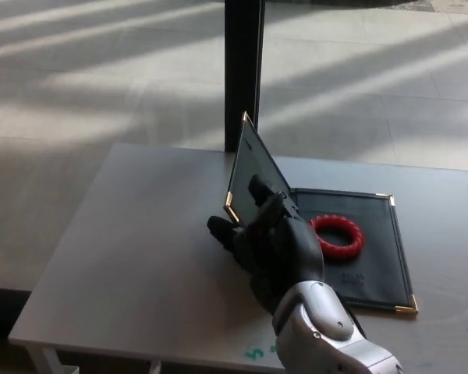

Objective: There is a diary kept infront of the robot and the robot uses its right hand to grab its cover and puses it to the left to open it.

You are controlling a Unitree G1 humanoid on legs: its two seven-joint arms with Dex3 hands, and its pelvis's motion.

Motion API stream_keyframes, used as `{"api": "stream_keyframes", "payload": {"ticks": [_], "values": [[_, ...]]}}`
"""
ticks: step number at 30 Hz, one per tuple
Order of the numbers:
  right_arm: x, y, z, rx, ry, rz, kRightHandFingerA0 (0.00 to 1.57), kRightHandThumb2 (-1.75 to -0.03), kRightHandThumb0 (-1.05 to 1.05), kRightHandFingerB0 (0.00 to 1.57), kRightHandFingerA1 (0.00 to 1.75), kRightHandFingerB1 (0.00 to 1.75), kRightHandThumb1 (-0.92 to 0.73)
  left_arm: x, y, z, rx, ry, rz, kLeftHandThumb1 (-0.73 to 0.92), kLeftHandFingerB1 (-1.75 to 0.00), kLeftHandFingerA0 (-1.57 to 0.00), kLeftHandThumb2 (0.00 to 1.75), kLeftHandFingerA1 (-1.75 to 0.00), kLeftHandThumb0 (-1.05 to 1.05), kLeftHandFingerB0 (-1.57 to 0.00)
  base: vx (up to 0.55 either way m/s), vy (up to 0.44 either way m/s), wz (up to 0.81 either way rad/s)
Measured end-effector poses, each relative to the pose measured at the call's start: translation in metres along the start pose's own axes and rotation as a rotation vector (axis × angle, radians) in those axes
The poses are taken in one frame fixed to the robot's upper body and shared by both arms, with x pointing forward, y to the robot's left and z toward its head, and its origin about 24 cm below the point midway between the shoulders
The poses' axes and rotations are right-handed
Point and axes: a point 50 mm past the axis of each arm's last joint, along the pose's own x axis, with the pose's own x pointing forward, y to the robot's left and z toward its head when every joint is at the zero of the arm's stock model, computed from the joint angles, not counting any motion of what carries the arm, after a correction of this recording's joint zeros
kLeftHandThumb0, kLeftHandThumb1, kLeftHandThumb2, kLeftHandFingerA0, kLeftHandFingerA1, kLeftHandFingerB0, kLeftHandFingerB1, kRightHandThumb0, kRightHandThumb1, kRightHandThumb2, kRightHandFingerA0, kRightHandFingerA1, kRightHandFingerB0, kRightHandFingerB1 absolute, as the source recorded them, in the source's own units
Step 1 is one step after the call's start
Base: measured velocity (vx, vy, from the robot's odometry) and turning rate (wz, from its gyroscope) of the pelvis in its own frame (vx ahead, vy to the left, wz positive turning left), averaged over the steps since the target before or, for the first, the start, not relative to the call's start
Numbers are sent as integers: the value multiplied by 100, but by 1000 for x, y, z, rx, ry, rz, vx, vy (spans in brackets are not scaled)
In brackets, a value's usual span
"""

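Bare grey table (132, 257) lies left of the diary (366, 257); right hand (269, 241), fingers apart, props its near-upright cover (253, 175).

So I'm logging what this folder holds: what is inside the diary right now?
A red ring lies on the inner right page of the diary, whose cover stands nearly upright. The right hand hides the cover's lower part and the spine area.
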Motion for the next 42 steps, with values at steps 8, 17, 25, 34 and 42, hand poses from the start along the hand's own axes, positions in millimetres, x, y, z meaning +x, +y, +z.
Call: {"api": "stream_keyframes", "payload": {"ticks": [8, 17, 25, 34, 42], "values": [[-9, 17, -21, -21, 137, 80, 0, -88, -89, 0, 71, 38, -92, 0, -1, -1, 4, 5, -2, 92, -72, -41, 98, -83, -84, -35, 0, 0, 0], [-31, 54, -16, -7, 169, 249, 6, -86, -92, 0, 80, 46, -92, 0, -4, 0, 2, 4, -6, 92, -70, -41, 97, -82, -86, -33, 0, 0, 0], [-52, 73, 12, 79, 119, 352, 9, -84, -95, 0, 73, 45, -92, 0, -3, -1, 1, 5, -3, 92, -73, -39, 95, -86, -87, -34, 0, 0, 0], [-65, 59, 62, 249, -15, 334, 15, -81, -89, 9, 62, 46, -92, 0, -1, -4, 3, 12, 1, 92, -69, -37, 98, -83, -87, -31, 0, 0, 0], [-66, 21, 114, 284, -197, 250, 30, -72, -83, 21, 48, 41, -91, 0, 1, -5, 4, 15, 5, 92, -71, -39, 96, -85, -87, -36, 0, 0, 0]]}}
